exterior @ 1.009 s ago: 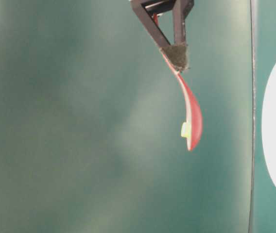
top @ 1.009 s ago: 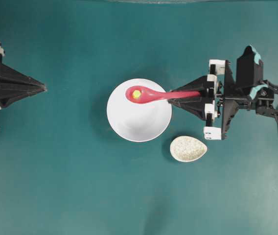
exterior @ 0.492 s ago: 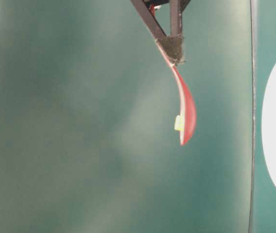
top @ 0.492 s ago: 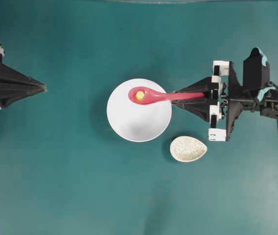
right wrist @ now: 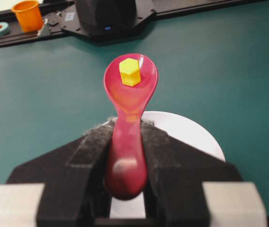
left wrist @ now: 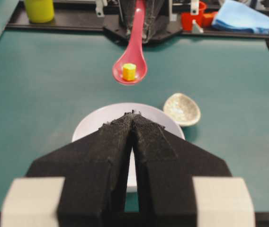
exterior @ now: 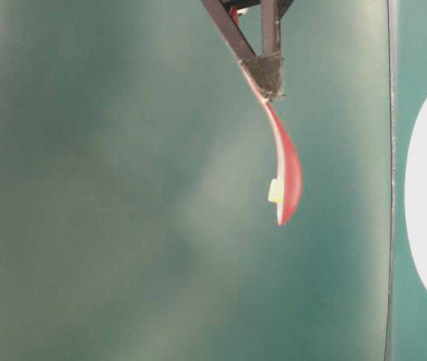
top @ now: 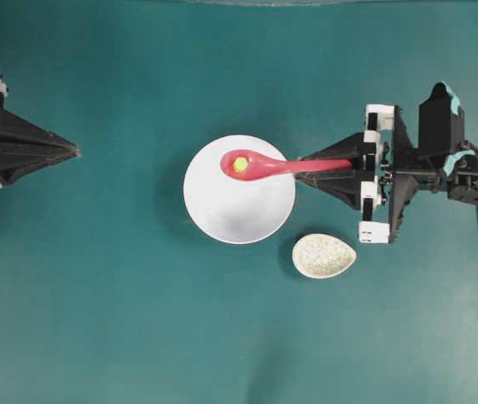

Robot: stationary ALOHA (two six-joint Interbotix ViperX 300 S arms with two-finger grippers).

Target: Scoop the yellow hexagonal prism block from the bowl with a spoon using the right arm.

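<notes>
My right gripper (top: 300,167) is shut on the handle of the pink-red spoon (top: 283,166) and holds it level above the white bowl (top: 222,210). The yellow hexagonal prism block (top: 240,164) sits in the spoon's head, clear of the bowl. The right wrist view shows the block (right wrist: 130,72) in the spoon (right wrist: 130,109), with the bowl (right wrist: 191,135) below the gripper (right wrist: 127,125). The left wrist view shows the spoon (left wrist: 131,64), the block (left wrist: 129,72) and the bowl (left wrist: 96,120). My left gripper (top: 76,151) is shut and empty at the far left; its tips (left wrist: 133,113) meet.
A small speckled grey-white oval spoon rest (top: 324,255) lies on the teal table just right of and below the bowl. Cups, a blue cloth and other items stand beyond the table's edges in the wrist views.
Over the last second the right gripper drew back a little to the right and lifted the spoon slightly, block still in its head. The left arm has not moved.
</notes>
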